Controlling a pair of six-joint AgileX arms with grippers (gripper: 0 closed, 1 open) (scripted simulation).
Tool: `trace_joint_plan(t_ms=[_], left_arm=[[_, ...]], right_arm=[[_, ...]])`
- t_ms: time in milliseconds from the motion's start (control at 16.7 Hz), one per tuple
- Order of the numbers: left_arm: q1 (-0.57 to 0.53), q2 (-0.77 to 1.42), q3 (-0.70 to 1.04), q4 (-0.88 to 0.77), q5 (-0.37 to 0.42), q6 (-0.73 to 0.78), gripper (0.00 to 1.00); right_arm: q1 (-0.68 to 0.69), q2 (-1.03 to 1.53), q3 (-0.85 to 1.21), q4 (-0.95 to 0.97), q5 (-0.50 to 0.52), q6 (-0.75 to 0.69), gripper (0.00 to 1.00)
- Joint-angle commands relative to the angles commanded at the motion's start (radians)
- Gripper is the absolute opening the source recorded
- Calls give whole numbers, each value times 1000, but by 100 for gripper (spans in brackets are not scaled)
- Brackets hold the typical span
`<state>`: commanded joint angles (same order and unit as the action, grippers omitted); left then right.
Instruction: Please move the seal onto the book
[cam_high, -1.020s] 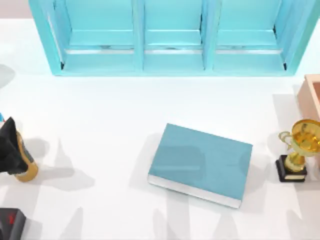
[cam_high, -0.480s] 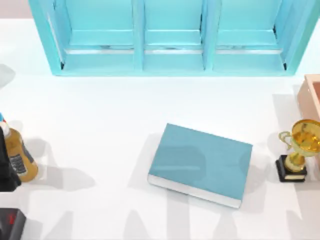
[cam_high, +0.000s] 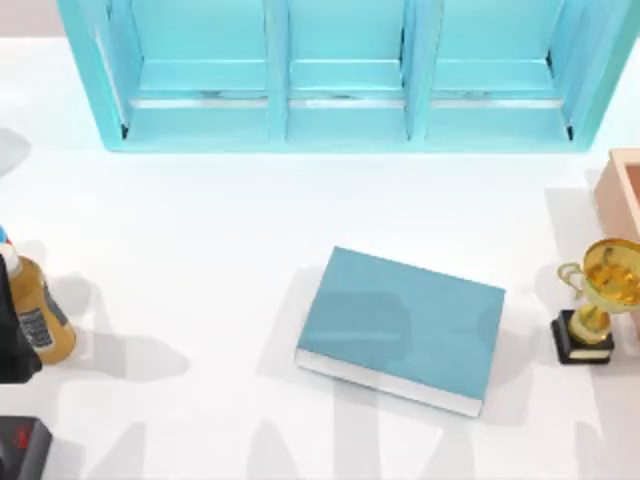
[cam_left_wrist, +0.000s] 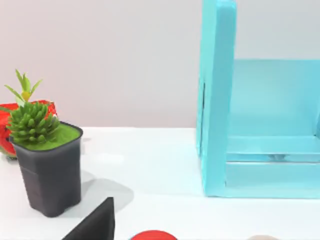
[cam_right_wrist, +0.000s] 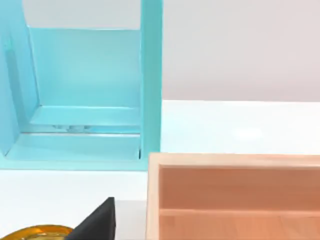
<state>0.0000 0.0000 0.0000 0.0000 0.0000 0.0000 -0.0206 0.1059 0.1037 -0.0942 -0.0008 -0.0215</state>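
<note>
A: Far left edge, our left arm (cam_high: 12, 330) sits beside the amber bottle (cam_high: 45, 320); claw state, we cannot tell. Seal not located.

B: Book (cam_high: 400, 328) lies flat mid-table, top bare. We should find the seal first, then set it down centred.

The top view looks down at a slant on the tabletop (cam_high: 220, 230), with the turquoise shelf unit (cam_high: 340, 75) along its far edge. Both wrist views sit low near the tabletop and face level toward the back wall. Each takes in one end of the shelf unit, which is common to all three views.
</note>
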Motion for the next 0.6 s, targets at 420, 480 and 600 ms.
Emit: trace_joint_plan(t_ms=[420,480,600], left_arm=[[0,0,0,0,0,0,100],[0,0,0,0,0,0,100],[0,0,0,0,0,0,100]], right_arm=[[-90,580,502,-403,-1,-89,100],[-106,690,587,-471,-1,-104,100],[-137,907,757,-608,-1,-133,100]])
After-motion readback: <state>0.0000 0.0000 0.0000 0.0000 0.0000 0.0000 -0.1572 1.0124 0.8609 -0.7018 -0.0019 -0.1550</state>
